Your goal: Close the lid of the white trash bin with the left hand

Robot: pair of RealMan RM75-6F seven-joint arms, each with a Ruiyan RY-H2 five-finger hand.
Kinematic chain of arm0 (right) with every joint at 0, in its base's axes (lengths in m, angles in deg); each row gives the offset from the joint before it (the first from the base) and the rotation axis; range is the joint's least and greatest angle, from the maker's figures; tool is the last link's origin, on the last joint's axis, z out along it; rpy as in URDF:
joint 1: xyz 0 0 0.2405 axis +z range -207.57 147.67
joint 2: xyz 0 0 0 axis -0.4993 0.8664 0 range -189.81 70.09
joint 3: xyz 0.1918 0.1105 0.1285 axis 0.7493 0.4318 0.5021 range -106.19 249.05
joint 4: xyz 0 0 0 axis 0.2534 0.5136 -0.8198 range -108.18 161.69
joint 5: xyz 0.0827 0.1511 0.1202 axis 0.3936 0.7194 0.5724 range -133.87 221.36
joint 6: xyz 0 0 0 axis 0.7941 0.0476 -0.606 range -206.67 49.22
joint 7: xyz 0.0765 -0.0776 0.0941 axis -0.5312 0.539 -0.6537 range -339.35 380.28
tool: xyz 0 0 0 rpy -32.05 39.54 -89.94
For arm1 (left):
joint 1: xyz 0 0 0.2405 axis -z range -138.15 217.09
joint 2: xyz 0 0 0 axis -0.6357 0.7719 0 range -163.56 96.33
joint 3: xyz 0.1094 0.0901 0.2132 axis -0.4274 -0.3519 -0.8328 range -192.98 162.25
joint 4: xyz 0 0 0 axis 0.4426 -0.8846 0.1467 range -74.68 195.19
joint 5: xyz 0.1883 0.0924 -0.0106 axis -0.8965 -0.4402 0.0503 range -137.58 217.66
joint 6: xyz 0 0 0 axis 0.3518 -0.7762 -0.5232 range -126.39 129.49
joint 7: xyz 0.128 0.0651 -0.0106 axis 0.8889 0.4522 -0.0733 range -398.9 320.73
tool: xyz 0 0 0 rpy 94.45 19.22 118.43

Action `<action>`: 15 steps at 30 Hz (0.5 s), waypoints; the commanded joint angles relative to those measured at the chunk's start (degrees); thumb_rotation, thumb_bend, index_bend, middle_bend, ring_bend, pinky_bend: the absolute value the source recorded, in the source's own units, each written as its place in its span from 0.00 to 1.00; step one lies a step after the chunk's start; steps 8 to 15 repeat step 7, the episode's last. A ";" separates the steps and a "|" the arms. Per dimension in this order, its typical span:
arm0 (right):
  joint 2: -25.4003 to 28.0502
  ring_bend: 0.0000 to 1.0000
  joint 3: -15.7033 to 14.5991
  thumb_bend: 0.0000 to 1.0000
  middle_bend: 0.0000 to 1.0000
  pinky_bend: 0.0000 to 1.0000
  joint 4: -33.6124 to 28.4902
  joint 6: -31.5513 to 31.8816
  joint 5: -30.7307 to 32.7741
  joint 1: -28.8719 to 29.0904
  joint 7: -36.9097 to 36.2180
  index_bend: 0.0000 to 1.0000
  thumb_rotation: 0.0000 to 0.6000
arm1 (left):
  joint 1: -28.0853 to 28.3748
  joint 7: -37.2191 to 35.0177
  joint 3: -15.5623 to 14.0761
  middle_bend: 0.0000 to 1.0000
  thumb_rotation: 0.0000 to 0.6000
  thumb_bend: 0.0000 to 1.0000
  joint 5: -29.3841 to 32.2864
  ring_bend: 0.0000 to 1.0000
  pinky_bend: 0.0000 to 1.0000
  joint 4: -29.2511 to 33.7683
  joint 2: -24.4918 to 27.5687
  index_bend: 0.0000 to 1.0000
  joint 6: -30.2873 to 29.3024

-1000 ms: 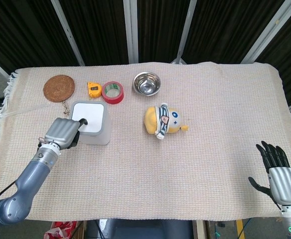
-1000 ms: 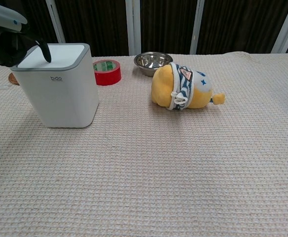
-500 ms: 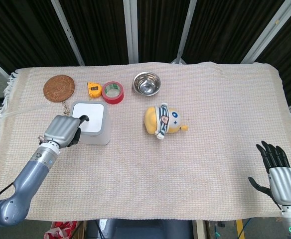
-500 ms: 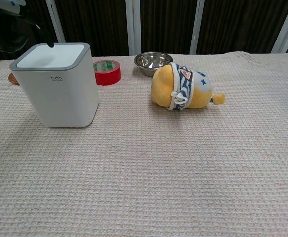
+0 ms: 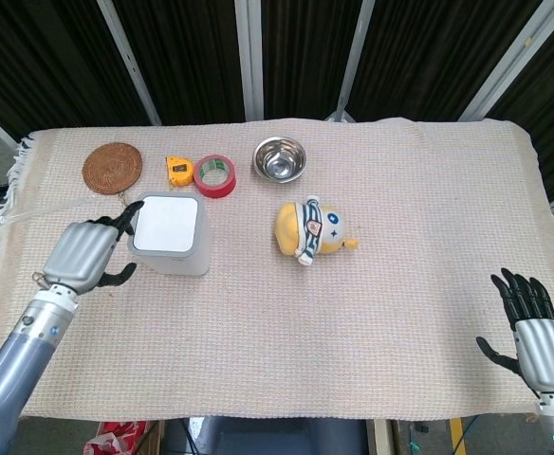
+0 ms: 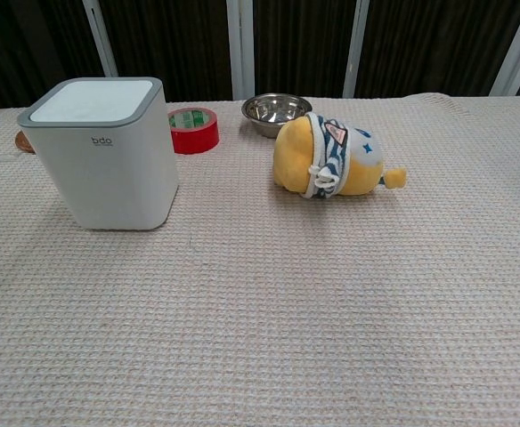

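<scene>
The white trash bin (image 5: 169, 234) stood upright, its long axis vertical and its lid (image 6: 92, 100) flat and closed on top, just in front of the red tape roll (image 5: 214, 175) and well to the left of the yellow plush toy (image 5: 310, 229). Bare cloth (image 6: 269, 311) lay wide in front of the bin. The left hand (image 5: 82, 255), which a second earlier had rested on the lid, had pulled off to the bin's left with fingers spread and empty; the right hand (image 5: 539, 334) stayed open too, well apart from the bin.

Lab test bench; cloth-covered table (image 5: 429, 284), dark slatted backdrop (image 5: 182, 57), staged props.
</scene>
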 commanded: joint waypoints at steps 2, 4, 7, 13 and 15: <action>0.09 0.00 0.28 0.24 0.00 0.00 -0.03 0.46 0.51 -0.32 1.07 0.00 1.00 | -22.43 -9.83 -13.35 0.00 1.00 0.12 -27.16 0.00 0.02 -15.96 -10.92 0.00 -19.58; -0.09 0.00 0.55 0.24 0.00 0.00 0.12 1.02 0.50 -0.43 1.94 0.00 1.00 | -25.91 -11.90 -14.91 0.00 1.00 0.11 -30.67 0.00 0.01 -21.52 -13.21 0.00 -22.49; -0.46 0.00 0.63 0.24 0.00 0.00 0.26 1.32 0.51 -0.55 2.64 0.00 1.00 | -30.10 -15.27 -15.91 0.00 1.00 0.10 -33.89 0.00 0.00 -28.25 -15.68 0.00 -25.92; -0.46 0.00 0.63 0.24 0.00 0.00 0.26 1.32 0.51 -0.55 2.64 0.00 1.00 | -30.10 -15.27 -15.91 0.00 1.00 0.10 -33.89 0.00 0.00 -28.25 -15.68 0.00 -25.92; -0.46 0.00 0.63 0.24 0.00 0.00 0.26 1.32 0.51 -0.55 2.64 0.00 1.00 | -30.10 -15.27 -15.91 0.00 1.00 0.10 -33.89 0.00 0.00 -28.25 -15.68 0.00 -25.92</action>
